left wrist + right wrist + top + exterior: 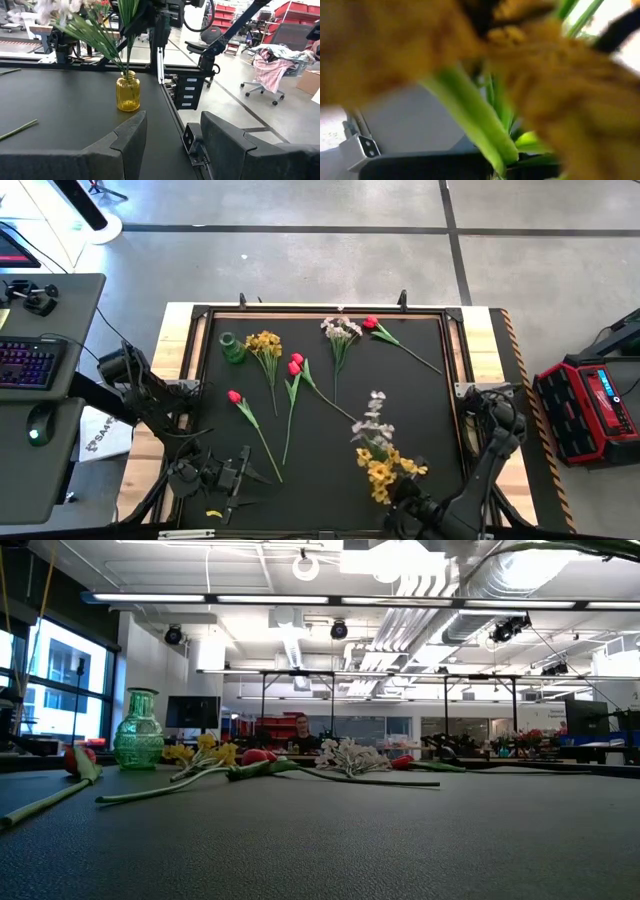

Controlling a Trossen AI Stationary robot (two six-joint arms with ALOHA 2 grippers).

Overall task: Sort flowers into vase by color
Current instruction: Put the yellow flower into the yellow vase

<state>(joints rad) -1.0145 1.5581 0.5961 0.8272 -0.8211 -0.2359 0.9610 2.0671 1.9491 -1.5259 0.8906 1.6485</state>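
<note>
High view: right gripper (412, 505), jaws clenched, is seating yellow flowers (385, 468) in the yellow vase (128, 92); releasing comes next, left gripper (235, 478) idling, jaws parted.

Bright, even light from ceiling strip lamps (330, 602) and windows (50, 690); the black table mat (420, 390) shows faint shadows; yellow blossoms (560, 95) fill the right wrist view, badly blurred

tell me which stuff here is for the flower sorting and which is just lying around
For the job:
- red tulips
- yellow sprays
- whitish sprays
- green vase
- yellow vase

Lying about:
- keyboard
- mouse
- red case
- office chair
</note>
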